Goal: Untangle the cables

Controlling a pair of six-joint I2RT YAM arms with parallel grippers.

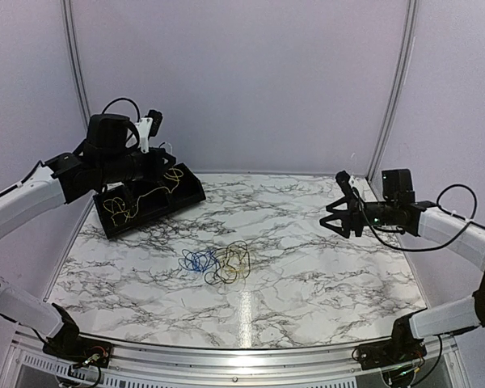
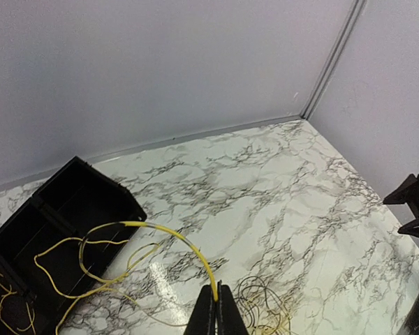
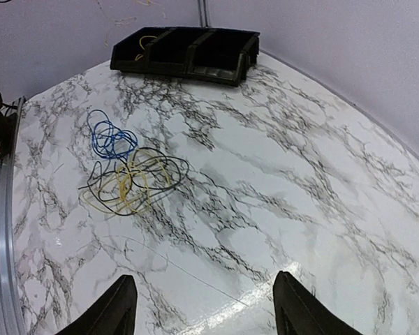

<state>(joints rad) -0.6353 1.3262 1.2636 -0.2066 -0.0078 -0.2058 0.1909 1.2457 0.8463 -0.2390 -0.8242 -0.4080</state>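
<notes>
My left gripper is shut on a yellow cable that arcs from its tips down into the black tray. In the top view this gripper hangs above the tray at the back left. More cables lie tangled mid-table: a blue coil beside black and yellow loops. The right wrist view shows the blue coil and the black-yellow tangle. My right gripper is open and holds nothing, above the table's right side, well away from the tangle.
The tray has several compartments, with yellow cable lying in its left part. A thin pale strand lies on the marble in front of the right gripper. Walls enclose the table on the left, back and right.
</notes>
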